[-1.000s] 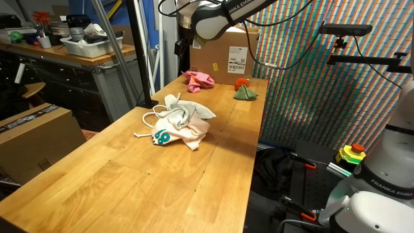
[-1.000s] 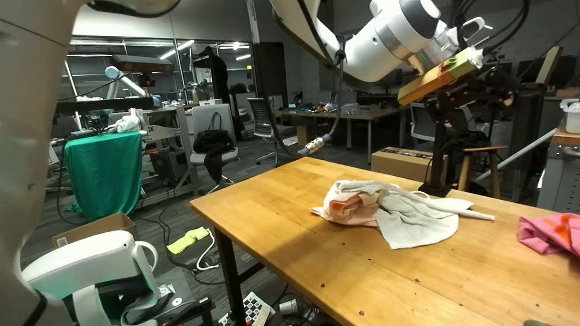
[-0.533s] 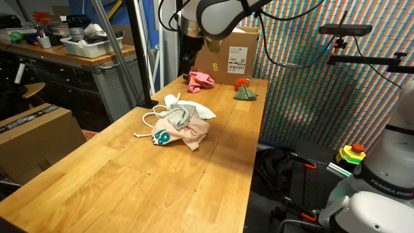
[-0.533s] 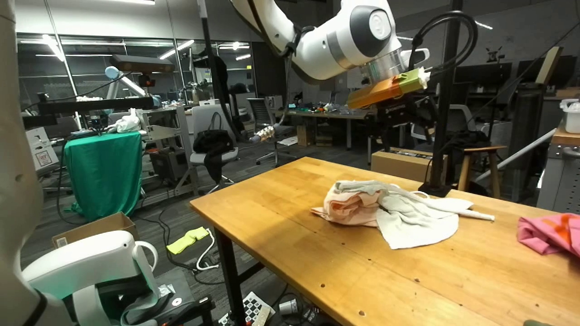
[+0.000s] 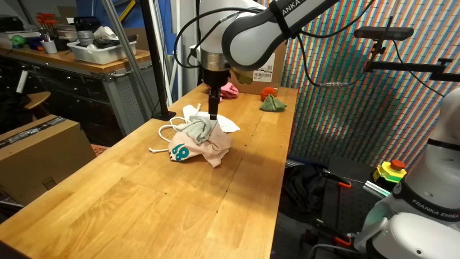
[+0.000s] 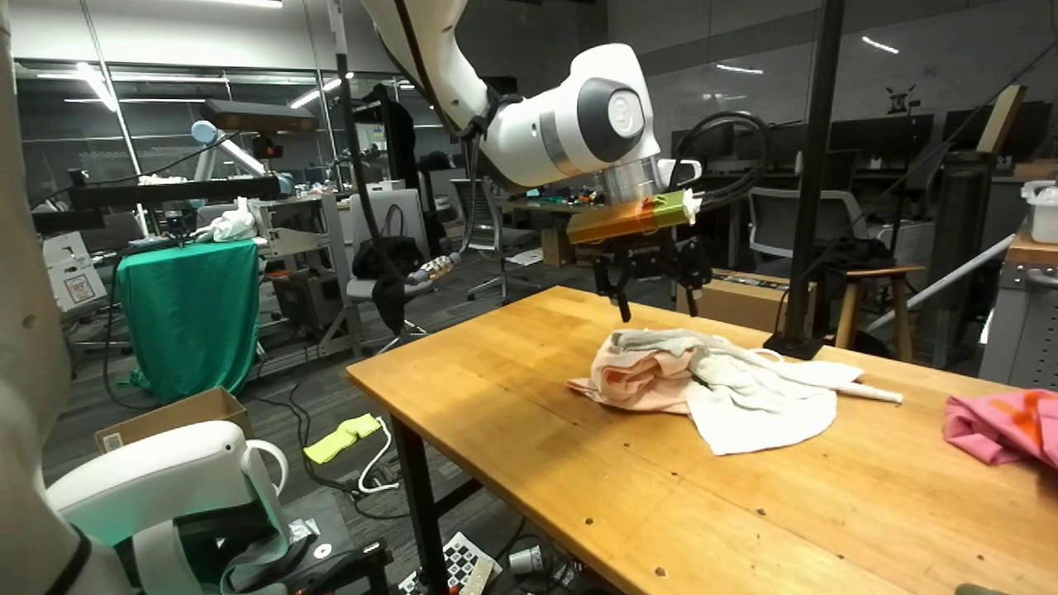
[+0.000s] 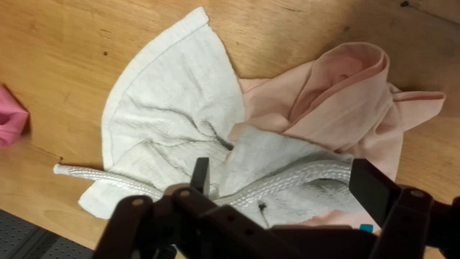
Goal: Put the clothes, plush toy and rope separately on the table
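A peach cloth with a teal print [image 5: 215, 144] lies crumpled on the wooden table [image 5: 151, 208]. It also shows in the wrist view [image 7: 341, 97]. A pale grey-white cloth [image 7: 176, 90] lies partly over it, also seen in an exterior view [image 6: 760, 413]. A white braided rope [image 7: 115, 181] runs across the pale cloth, its loops reaching out at one side. I cannot make out a plush toy in the pile. My gripper [image 6: 659, 317] points down, open, above the pile. In the wrist view the rope runs below and between the open fingers [image 7: 280, 176].
A pink cloth [image 6: 1000, 426] lies farther along the table. An orange object [image 5: 268, 92] and a green cloth [image 5: 273, 104] sit near a cardboard box [image 5: 278, 68] at the table's far end. A black post [image 6: 814, 182] stands at the table edge beside the pile.
My gripper has come down from beyond and above the pink cloth to over the pile, turning to point downward. The pile and the other cloths have not moved.
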